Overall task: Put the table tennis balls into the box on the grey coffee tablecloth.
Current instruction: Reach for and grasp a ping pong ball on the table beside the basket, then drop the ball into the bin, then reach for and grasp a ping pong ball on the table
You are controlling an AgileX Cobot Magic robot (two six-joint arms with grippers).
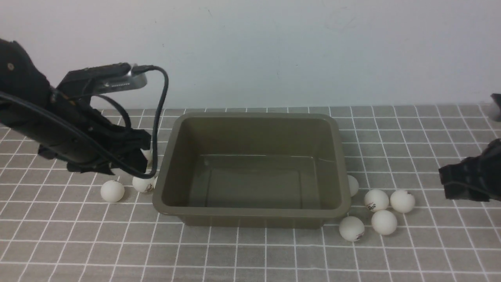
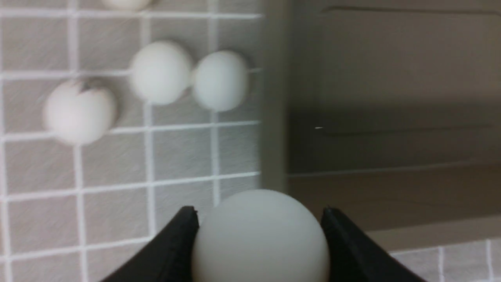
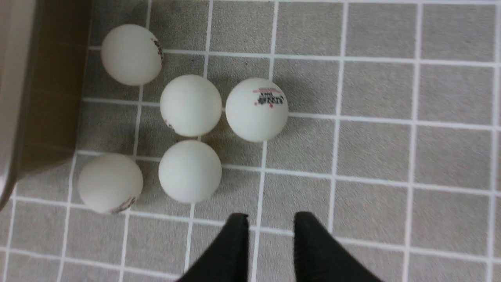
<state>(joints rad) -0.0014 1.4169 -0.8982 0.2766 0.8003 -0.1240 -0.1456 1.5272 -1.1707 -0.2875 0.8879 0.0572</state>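
The olive-brown box (image 1: 250, 213) stands empty in the middle of the grey coffee tablecloth (image 1: 250, 258). My left gripper (image 2: 259, 211) is shut on one white table tennis ball (image 2: 260, 243), just outside the box's left rim (image 2: 274, 98). In the front view the left gripper (image 1: 137, 154) hangs low beside the box. Four loose balls (image 1: 112, 191) (image 1: 143, 183) lie by the box's left side. Several more balls (image 1: 376, 200) lie by the box's right front corner. My right gripper (image 3: 272, 217) is slightly open and empty, short of the nearest ball (image 3: 190, 171). It shows at the right edge (image 1: 450, 182).
A pale wall runs behind the table. The left arm's cable (image 1: 160, 117) loops down next to the box's left rim. Open tablecloth lies in front of the box and to the right of the ball cluster.
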